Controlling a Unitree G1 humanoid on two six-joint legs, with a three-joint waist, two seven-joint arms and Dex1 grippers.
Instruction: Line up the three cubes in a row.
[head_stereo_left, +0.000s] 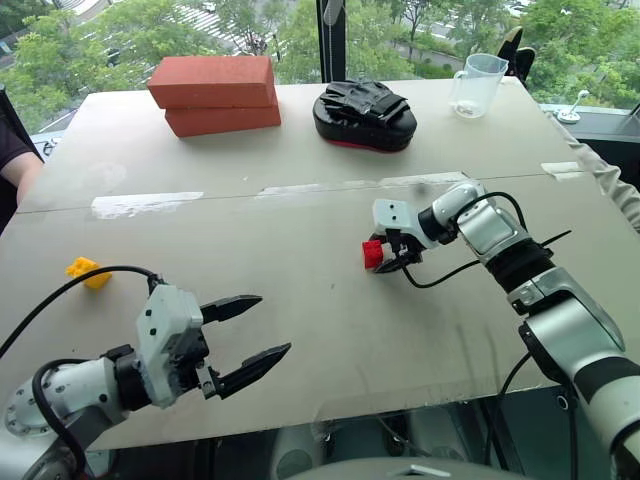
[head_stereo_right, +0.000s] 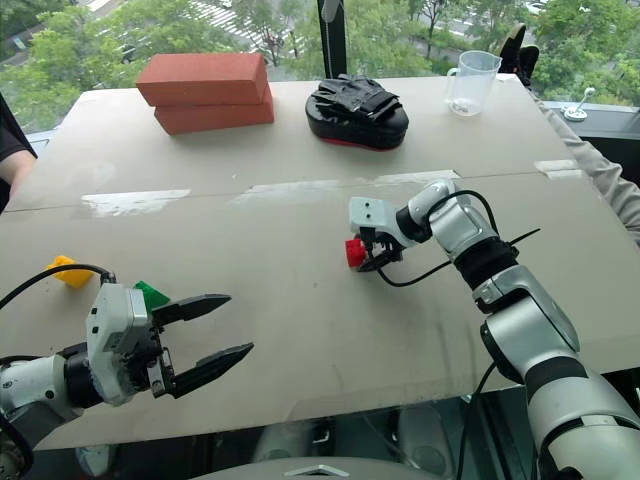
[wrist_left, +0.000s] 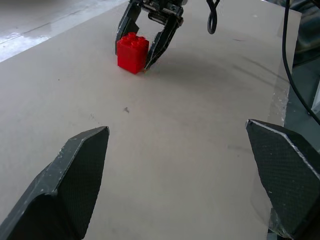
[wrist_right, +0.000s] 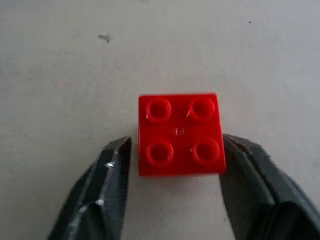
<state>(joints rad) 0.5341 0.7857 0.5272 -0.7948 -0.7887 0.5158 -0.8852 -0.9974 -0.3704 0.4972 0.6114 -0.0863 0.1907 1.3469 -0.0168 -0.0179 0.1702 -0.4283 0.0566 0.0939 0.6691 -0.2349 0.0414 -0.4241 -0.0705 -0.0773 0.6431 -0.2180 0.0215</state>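
Note:
The red cube (head_stereo_left: 372, 254) stands studs-up on the table (head_stereo_left: 300, 300), right of the middle. My right gripper (head_stereo_left: 378, 258) reaches down around it, open, one finger (wrist_right: 112, 170) a small gap off the cube's side and the other finger (wrist_right: 250, 170) close against the opposite side. The yellow cube (head_stereo_left: 88, 270) lies near the left edge. The green cube (head_stereo_right: 152, 294) sits just beyond my left gripper (head_stereo_left: 272, 324), which hovers open and holds nothing over the near left of the table.
Two large red-orange bricks (head_stereo_left: 215, 95) are stacked at the back left. A black padded mitt (head_stereo_left: 365, 115) and a clear plastic jug (head_stereo_left: 477, 85) stand at the back. A person's arm (head_stereo_left: 18, 170) shows at the left edge. Tape (head_stereo_left: 145, 204) marks the table's seam.

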